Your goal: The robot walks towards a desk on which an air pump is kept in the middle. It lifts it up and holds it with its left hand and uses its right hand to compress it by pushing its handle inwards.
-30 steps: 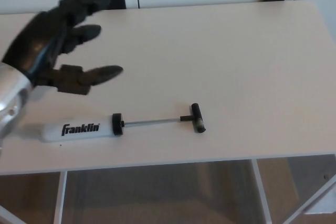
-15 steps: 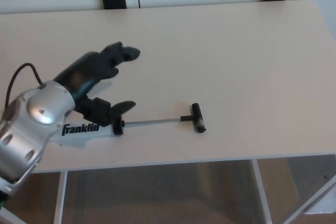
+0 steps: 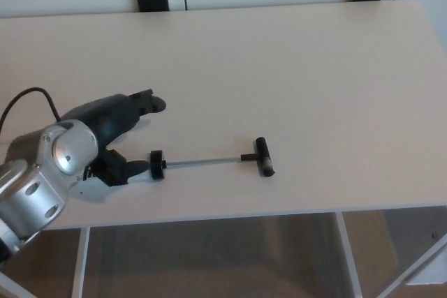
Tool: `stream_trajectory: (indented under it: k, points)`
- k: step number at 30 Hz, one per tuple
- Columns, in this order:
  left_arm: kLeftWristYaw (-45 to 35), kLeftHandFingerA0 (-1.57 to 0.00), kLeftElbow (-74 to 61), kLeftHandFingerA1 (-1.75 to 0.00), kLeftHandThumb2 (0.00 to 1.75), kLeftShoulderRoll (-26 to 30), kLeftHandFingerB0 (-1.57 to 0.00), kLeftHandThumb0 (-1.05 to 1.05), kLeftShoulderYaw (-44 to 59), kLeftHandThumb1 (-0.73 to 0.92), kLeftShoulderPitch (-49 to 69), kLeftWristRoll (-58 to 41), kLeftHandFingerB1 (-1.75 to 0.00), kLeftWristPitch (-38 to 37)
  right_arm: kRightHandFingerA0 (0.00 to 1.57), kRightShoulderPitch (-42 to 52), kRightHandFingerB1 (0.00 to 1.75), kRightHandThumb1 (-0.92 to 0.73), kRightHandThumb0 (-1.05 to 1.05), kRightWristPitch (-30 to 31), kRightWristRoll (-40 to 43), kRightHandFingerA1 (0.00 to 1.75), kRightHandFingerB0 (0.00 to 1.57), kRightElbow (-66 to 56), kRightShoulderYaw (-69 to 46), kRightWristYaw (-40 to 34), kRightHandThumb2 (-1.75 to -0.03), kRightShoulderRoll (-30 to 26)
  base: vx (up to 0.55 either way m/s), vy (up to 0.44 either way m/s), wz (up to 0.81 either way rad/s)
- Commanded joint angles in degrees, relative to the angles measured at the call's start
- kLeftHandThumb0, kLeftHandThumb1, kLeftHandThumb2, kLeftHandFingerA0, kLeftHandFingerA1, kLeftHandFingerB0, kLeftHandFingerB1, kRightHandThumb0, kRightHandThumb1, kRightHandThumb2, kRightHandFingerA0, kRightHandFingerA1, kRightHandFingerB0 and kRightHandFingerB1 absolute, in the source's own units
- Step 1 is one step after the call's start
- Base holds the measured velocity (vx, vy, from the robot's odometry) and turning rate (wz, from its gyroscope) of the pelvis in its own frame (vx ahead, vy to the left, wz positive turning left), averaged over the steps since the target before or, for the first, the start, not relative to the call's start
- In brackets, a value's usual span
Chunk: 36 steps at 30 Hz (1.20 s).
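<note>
left hand [image 3: 115,127]: fingers spread, straddling pump barrel | air pump [image 3: 209,163]: lying on desk [image 3: 293,68], handle [image 3: 263,156] extended right

bright, even light; soft shadows; slightly soft focus.

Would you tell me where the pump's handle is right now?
In the head view, the handle lies on the desk near its front edge, just right of centre, at the end of the extended rod, well right of the left hand.
</note>
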Motion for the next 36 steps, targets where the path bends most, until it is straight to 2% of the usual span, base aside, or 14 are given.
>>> stream_trajectory:
  k: [1,2,7,8,11,12,14,15,16,19,22,24,29,36]
  points:
    - [-6.21,-0.11,6.04,-0.28,0.56,9.66,-0.11,-0.42,-10.41,0.53,-6.38,25.25,-0.26,-10.28,0.76,1.56,0.44,-0.51,-0.23,2.08,0.71,0.52,0.57,-2.4,0.01,-1.08,-0.55,-0.19,0.0,0.0,0.0]
    - [-5.68,-0.01,6.39,-0.49,0.96,10.17,0.0,-0.27,-10.71,0.47,-6.68,25.99,-0.48,-10.66,0.7,1.61,0.5,-0.45,-0.31,2.33,0.75,0.58,0.54,-2.73,0.05,-1.3,-0.65,-0.12,0.0,0.0,0.0]
    - [-4.9,-0.01,7.16,-0.49,0.94,11.32,0.0,-0.27,-11.16,0.45,-7.43,27.14,-0.47,-11.66,0.71,1.84,0.49,-0.43,-0.32,2.33,0.54,0.58,0.52,-3.0,0.2,-1.51,-0.65,-0.08,0.0,0.0,0.0]
    - [-4.72,-0.01,7.18,-0.49,0.94,11.51,0.0,-0.27,-11.25,0.44,-7.43,27.38,-0.47,-11.65,0.79,1.91,0.43,-0.49,-0.24,2.34,0.32,0.52,0.57,-3.18,0.27,-1.88,-0.54,-0.02,0.0,0.0,0.0]
    - [-4.7,0.0,7.08,-0.49,0.94,11.62,0.0,-0.28,-11.32,0.44,-7.21,27.35,-0.47,-11.69,0.75,1.51,0.5,-0.44,-0.32,2.01,0.44,0.6,0.55,-2.31,0.17,-1.61,-0.65,-0.19,0.0,0.0,0.0]
    - [-5.04,-0.08,6.91,-0.34,0.67,11.63,-0.08,-0.5,-11.47,0.5,-7.08,27.35,-0.31,-11.68,0.79,1.47,0.44,-0.5,-0.26,1.67,0.52,0.53,0.59,-2.02,0.17,-1.16,-0.55,-0.29,0.0,0.0,0.0]
    - [-5.3,-0.08,6.81,-0.34,0.67,11.62,-0.08,-0.5,-11.59,0.5,-7.02,27.38,-0.31,-11.7,0.79,1.47,0.44,-0.5,-0.26,1.44,0.56,0.53,0.59,-1.87,0.19,-0.86,-0.55,-0.36,0.0,0.0,0.0]
    - [-5.5,-0.12,6.58,-0.28,0.55,11.45,-0.1,-0.43,-11.74,0.51,-6.83,27.44,-0.25,-11.58,0.75,1.51,0.5,-0.44,-0.32,1.83,0.73,0.59,0.55,-2.15,0.16,-1.17,-0.65,-0.27,0.0,0.0,0.0]
    - [-5.56,0.0,5.86,-0.49,0.93,11.19,0.0,-0.27,-11.81,0.42,-6.19,27.41,-0.47,-11.59,0.75,1.64,0.51,-0.44,-0.32,2.41,0.9,0.59,0.56,-2.81,0.23,-1.71,-0.66,-0.03,0.0,0.0,0.0]
    - [-5.49,0.0,5.04,-0.49,0.93,10.99,0.0,-0.27,-11.62,0.43,-5.41,27.43,-0.47,-11.91,0.77,1.71,0.44,-0.52,-0.23,2.52,0.93,0.51,0.6,-3.25,0.4,-1.83,-0.55,0.13,0.0,0.0,0.0]
    - [-5.94,0.0,4.5,-0.49,0.93,10.08,0.0,-0.27,-12.05,0.43,-4.86,28.01,-0.47,-11.27,0.72,1.38,0.51,-0.44,-0.32,1.82,0.64,0.59,0.54,-2.4,0.4,-1.24,-0.67,-0.23,0.0,0.0,0.0]
    - [-6.19,0.0,4.28,-0.49,0.92,8.88,0.0,-0.27,-12.5,0.42,-4.44,28.79,-0.47,-10.9,0.76,1.26,0.44,-0.5,-0.24,2.11,0.99,0.52,0.58,-2.61,0.28,-1.21,-0.55,-0.22,0.0,0.0,0.0]
    - [-6.79,0.0,4.14,-0.49,0.94,7.75,0.0,-0.27,-12.37,0.44,-3.81,29.92,-0.47,-11.02,0.76,1.21,0.44,-0.5,-0.23,2.73,1.32,0.53,0.58,-3.22,0.14,-1.73,-0.55,0.01,0.0,0.0,0.0]
    - [-8.48,-0.01,2.66,-0.49,0.95,6.63,0.0,-0.27,-11.29,0.46,-3.14,30.61,-0.48,-11.55,0.73,0.51,0.52,-0.43,-0.32,3.23,1.99,0.6,0.57,-2.8,-0.36,-1.87,-0.65,-0.16,0.0,0.0,0.0]
